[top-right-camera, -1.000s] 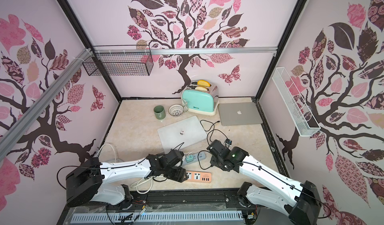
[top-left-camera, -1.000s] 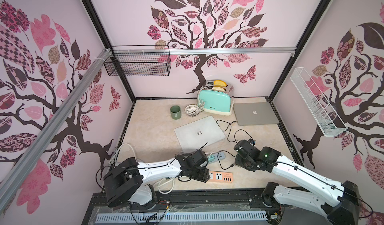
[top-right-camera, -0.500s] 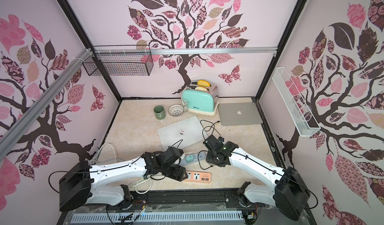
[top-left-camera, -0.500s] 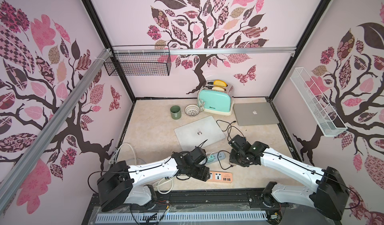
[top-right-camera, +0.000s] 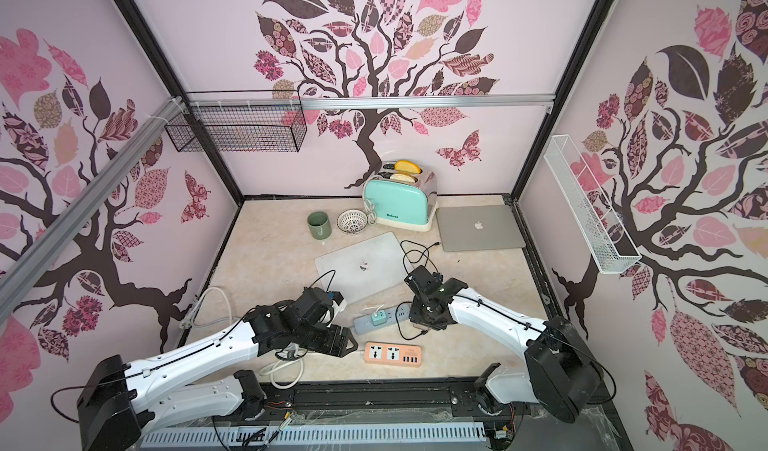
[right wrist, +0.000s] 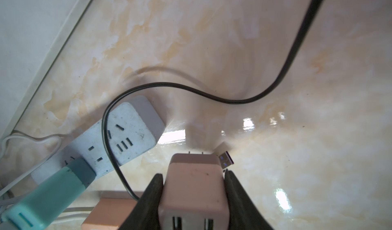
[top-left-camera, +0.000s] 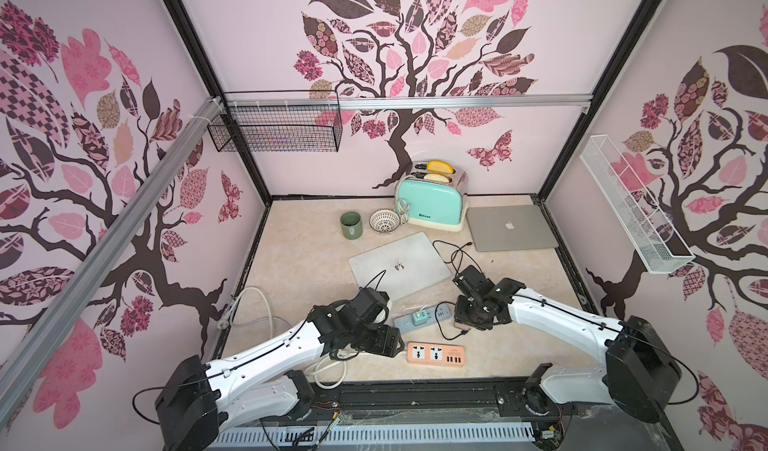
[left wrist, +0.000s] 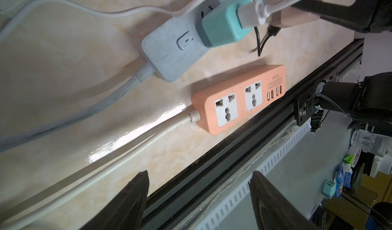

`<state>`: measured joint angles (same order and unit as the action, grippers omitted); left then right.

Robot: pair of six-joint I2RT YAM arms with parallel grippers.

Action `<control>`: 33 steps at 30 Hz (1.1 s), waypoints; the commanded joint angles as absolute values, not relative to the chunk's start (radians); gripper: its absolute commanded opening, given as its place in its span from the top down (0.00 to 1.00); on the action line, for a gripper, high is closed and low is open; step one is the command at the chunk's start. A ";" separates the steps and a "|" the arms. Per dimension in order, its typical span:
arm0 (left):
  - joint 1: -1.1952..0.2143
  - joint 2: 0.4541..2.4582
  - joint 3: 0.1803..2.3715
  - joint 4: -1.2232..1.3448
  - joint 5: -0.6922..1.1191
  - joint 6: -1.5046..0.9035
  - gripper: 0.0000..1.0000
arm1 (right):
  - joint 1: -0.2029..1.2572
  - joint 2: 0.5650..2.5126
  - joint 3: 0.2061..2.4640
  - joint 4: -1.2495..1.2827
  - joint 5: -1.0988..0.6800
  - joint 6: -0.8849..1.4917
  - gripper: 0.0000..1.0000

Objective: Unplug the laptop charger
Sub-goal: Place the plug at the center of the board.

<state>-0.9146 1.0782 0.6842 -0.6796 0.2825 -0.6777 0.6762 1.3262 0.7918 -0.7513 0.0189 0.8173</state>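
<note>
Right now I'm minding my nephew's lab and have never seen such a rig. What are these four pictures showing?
Two white robot arms work at a beige marbled tabletop. Two pictures look down from overhead; the other two come from a camera on each wrist. Towards the back are a mint-green toaster, a green mug, a white openwork bowl, a silver closed laptop and a whitish closed laptop. Near the arms lie a grey-white power strip, with a teal charger cube plugged in, and an orange power strip. The right claw is shut on a pink charger cube, its prongs bare and out of the strip. The left claw is open and holds nothing.
</note>
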 commanded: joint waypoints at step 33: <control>-0.626 0.987 0.771 -0.809 0.377 -0.604 0.04 | 0.703 1.341 1.332 -1.067 0.144 0.721 0.07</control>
<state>-0.6559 0.9966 0.7517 -0.8024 0.3386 -0.6285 0.6861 1.3067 1.2373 -0.9836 0.1097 0.7406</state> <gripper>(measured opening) 0.962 0.924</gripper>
